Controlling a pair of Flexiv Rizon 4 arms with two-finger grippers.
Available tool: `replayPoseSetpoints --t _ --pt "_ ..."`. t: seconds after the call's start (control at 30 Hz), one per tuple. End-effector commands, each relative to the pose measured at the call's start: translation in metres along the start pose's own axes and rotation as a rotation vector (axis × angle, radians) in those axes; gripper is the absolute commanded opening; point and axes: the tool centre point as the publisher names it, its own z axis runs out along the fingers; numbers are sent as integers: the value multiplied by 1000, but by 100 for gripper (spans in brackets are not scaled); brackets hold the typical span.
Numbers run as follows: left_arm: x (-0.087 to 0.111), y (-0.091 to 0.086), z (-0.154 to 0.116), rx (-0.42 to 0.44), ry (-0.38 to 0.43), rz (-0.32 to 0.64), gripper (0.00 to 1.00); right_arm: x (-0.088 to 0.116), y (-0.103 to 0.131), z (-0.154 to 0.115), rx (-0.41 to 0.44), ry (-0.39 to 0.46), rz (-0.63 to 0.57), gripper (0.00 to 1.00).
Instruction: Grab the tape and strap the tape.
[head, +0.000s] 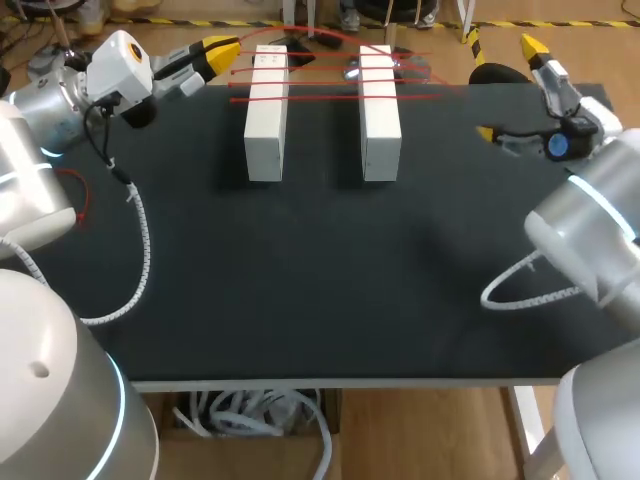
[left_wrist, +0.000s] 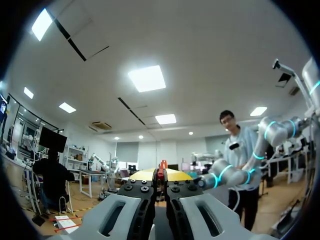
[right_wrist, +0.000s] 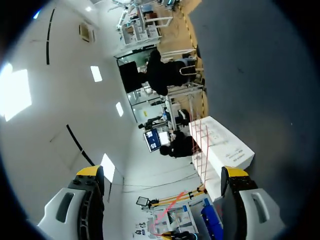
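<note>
The left tool (head: 222, 47) sits over the far left of the black desk (head: 320, 270), its yellow tips pressed together on an end of the red tape (head: 320, 84); the left wrist view shows a sliver of red pinched between them. From there the tape arcs over to the right in a single strand; separate red strips lie across the tops of two white blocks (head: 266, 110) standing side by side at the far side of the desk. The right tool (head: 509, 89) hangs near the far right edge with its fingers spread wide apart and nothing between them, well clear of the blocks.
</note>
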Motion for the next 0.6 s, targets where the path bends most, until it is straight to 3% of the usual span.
replayPoseSetpoints --t 0.03,0.33,0.6 --pt "0 0 0 1 1 1 0 -14 -17 -5 -306 21 11 100" --pt "0 0 0 1 1 1 0 -29 -61 -3 -321 21 6 100" --pt "0 0 0 1 1 1 0 -31 -81 1 -387 30 48 100"
